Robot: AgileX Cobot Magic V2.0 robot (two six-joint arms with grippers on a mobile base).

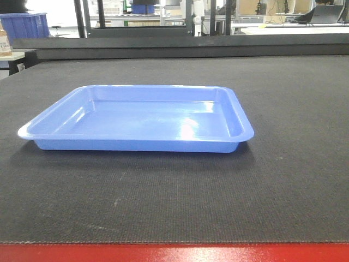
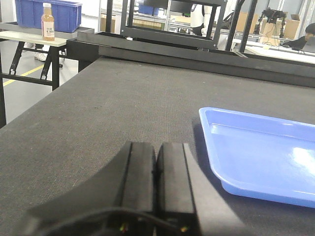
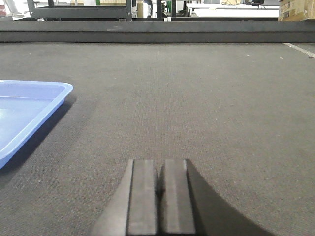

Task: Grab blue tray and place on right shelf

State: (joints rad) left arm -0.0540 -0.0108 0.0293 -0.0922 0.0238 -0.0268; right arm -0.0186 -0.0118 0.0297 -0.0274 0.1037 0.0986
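The blue tray [image 1: 136, 121] lies flat and empty on the dark grey mat, in the middle of the front view. Its left end shows at the right of the left wrist view as the blue tray [image 2: 261, 157], and its right corner at the left edge of the right wrist view as the blue tray [image 3: 24, 113]. My left gripper [image 2: 156, 147] hovers low over the mat just left of the tray, fingers pressed together with nothing between them. My right gripper [image 3: 160, 164] sits well to the right of the tray, also shut and empty. The right shelf is out of view.
The dark grey mat [image 1: 283, 180] covers a table with a red front edge [image 1: 174, 254]. A raised black ledge [image 1: 191, 48] runs along the far side. Beyond it stand a deep blue bin [image 2: 47, 14], a bottle [image 2: 47, 22] on a side table, and black metal frames [image 2: 172, 22].
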